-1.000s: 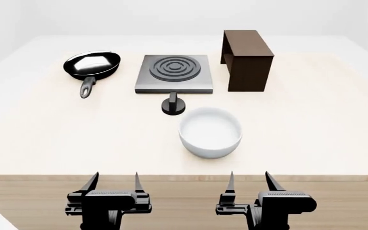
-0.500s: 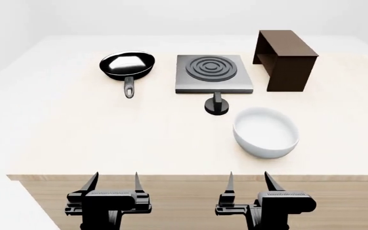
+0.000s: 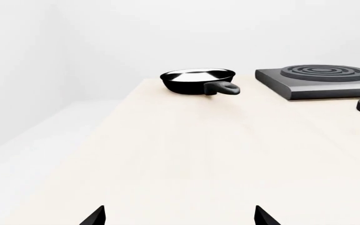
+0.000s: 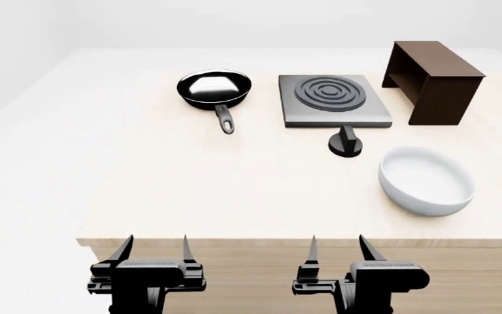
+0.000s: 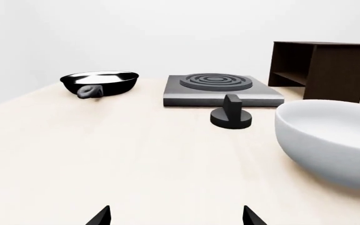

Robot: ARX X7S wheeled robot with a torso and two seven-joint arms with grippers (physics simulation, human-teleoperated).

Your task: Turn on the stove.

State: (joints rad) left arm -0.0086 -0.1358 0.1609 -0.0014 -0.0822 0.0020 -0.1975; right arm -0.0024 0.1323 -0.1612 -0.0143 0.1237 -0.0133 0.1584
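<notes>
Both my left gripper (image 4: 157,247) and right gripper (image 4: 336,247) hang short of the pale wooden worktop (image 4: 190,176), jaws spread and empty. The flat square grey metal stove (image 4: 334,100) sits far across, its small black ridged round knob (image 4: 346,143) just before it.

Pale wooden table (image 4: 190,190), light grain top, darker wood front edge along its near side. White floor (image 4: 16,196) wraps the table's left side and far end. Plain white walls (image 4: 233,19), no visible seams or fittings. Light even, diffuse, soft; shadows faint. Dark brown wooden shelf (image 4: 438,82) at far right.
</notes>
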